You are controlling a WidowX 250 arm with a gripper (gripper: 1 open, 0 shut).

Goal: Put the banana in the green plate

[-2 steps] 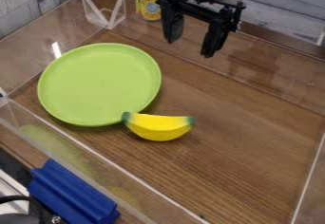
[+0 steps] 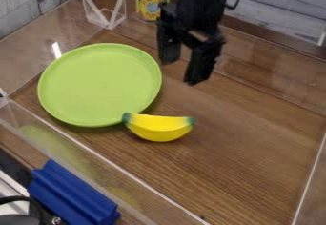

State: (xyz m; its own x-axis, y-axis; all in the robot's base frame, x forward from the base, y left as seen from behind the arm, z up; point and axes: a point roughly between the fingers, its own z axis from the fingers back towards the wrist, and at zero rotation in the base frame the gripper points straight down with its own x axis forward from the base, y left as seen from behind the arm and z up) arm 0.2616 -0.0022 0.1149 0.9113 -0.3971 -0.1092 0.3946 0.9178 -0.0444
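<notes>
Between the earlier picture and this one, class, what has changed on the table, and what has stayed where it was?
The gripper has moved down and nearer the camera, toward the banana, and has turned about its vertical axis. Its fingers are open and empty in both pictures, so nothing was taken hold of or let go. The banana still lies against the rim of the green plate, and neither has shifted.

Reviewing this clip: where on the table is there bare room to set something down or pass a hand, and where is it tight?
Bare wood lies right of the banana out to the clear side wall, and in front of it toward the near wall. The green plate itself is bare. It is tight where the banana touches the plate's rim, and at the back, where the open gripper hangs before the bottle.
</notes>
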